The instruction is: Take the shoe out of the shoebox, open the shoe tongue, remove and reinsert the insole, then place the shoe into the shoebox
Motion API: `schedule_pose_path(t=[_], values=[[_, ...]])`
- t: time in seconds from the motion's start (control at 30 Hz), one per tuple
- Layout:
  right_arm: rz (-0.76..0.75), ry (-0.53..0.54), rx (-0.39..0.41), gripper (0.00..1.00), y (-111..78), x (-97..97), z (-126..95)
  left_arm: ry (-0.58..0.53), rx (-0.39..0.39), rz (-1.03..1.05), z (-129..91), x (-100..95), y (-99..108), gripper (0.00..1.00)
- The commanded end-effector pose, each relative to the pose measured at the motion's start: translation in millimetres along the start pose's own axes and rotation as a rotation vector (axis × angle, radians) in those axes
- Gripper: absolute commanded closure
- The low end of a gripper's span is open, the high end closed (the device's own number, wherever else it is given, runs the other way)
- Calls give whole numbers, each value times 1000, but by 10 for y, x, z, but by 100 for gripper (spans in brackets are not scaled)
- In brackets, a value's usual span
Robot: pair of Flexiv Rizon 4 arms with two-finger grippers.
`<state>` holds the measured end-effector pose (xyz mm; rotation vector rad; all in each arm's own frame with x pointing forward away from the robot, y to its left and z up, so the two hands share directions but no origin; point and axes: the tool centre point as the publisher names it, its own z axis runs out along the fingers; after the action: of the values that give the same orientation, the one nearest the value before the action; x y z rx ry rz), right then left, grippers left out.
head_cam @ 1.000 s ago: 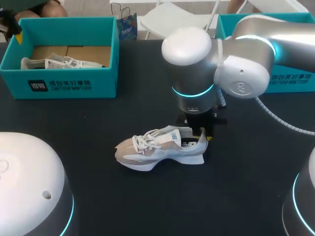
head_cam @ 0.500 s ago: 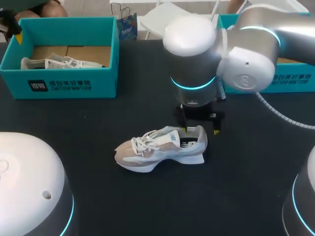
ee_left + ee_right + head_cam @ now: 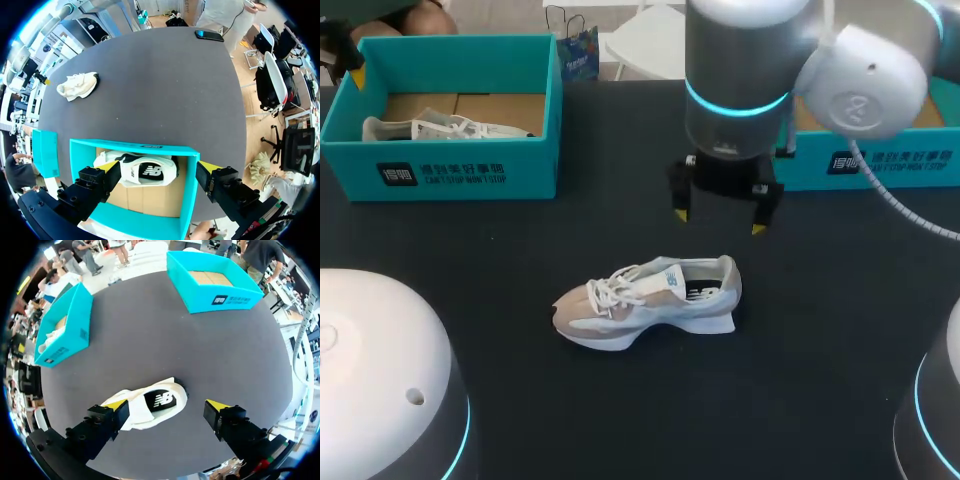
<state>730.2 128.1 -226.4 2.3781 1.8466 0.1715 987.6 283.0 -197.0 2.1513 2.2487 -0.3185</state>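
Hovering above the sneaker toward its heel end, our right gripper stands spread and empty. We find the sneaker upright on the table, toe toward our left; this arm is nearer.

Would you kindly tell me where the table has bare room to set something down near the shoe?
Bare table lies between the left shoebox and the shoe, also in front of the shoe toward the near edge, and between its heel and the right shoebox. It is also bare just behind the heel, where the open right claw hangs well above the table.
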Motion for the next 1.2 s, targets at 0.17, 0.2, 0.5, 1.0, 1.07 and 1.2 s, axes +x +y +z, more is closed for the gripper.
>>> schedule_pose_path(t=[0.17, 0.2, 0.5, 1.0, 1.07, 1.2], values=[[-1139, -67, 188, 0, 43, 65, -246, 2, 3, 2, -11, 7, 9, 0], [-1144, -91, 187, 0, 53, 69, -246, 2, 3, 2, -11, 7, 9, 0], [-1055, -249, 147, 0, 220, -11, -262, 2, 3, 2, -11, 7, 9, 0], [-1319, -24, 52, 0, 134, 25, -250, 2, 3, 2, -11, 7, 9, 0], [-1404, 38, 33, 0, 115, 28, -255, 2, 3, 2, -11, 7, 9, 0], [-1559, 181, -14, 0, 98, 51, -310, 2, 3, 2, -11, 7, 9, 0]])
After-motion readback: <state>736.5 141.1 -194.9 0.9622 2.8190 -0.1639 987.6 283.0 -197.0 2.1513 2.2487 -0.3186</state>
